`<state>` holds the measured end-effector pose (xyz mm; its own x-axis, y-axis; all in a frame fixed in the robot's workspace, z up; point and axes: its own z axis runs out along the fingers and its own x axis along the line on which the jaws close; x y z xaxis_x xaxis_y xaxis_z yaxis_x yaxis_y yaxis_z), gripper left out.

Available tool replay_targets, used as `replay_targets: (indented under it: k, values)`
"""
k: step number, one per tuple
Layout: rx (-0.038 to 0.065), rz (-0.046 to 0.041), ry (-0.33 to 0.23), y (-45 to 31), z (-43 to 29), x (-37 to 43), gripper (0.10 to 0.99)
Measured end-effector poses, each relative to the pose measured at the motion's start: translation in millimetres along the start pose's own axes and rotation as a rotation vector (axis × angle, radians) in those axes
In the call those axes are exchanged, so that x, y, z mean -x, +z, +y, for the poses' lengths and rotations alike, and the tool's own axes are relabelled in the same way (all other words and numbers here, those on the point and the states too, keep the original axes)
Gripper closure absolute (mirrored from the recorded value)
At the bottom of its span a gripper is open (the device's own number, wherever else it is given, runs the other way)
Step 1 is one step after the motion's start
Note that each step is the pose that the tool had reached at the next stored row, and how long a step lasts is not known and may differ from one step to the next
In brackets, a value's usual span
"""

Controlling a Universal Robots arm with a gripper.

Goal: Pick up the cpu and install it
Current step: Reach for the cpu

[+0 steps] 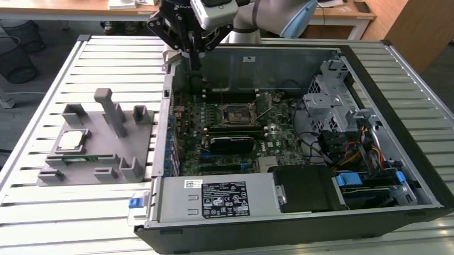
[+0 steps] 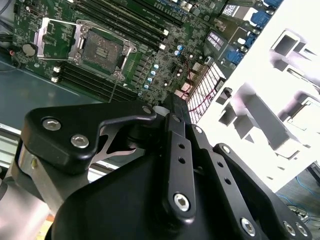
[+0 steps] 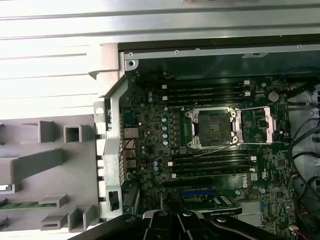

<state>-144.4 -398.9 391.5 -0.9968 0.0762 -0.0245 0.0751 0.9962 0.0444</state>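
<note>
Grey sheet metal lies closest to us in the exterior view: a labelled metal box [image 1: 212,197] at the near end of the open computer case [image 1: 284,236], which rests on its side on a slatted metal table [image 1: 78,212]. Just beside the case, toward the exterior view's left, we find a grey fixture [image 1: 112,114] of upright posts and pockets. The cpu [image 1: 71,139] lies flat in a pocket on that fixture, silvery top up. A green memory stick [image 1: 84,158] lies in a slot just nearer to us.

Further in, we look down on the green motherboard [image 1: 280,122], with the black socket [image 1: 237,114] near its middle. In the first wrist view its retaining plate [image 3: 268,125] is swung open to one side, and memory slots [image 3: 210,162] run along both flanks.

Above that, the gripper [image 1: 191,64] hangs over the inside of the case, near the wall on the exterior view's left, well apart from the cpu. Its fingers come together into one narrow tip, and we see nothing held between them. The pale robot arm [image 1: 280,18] rises behind it. Farthest off stand wooden desks [image 1: 57,8] and a wire bin [image 1: 18,61] on the floor.
</note>
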Motion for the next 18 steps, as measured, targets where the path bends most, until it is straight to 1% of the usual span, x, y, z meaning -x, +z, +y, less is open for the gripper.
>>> replay_targets:
  k: [18]
  values:
    - [0.000,0.0000,0.000,0.4,-0.3,-4.2,0.980]
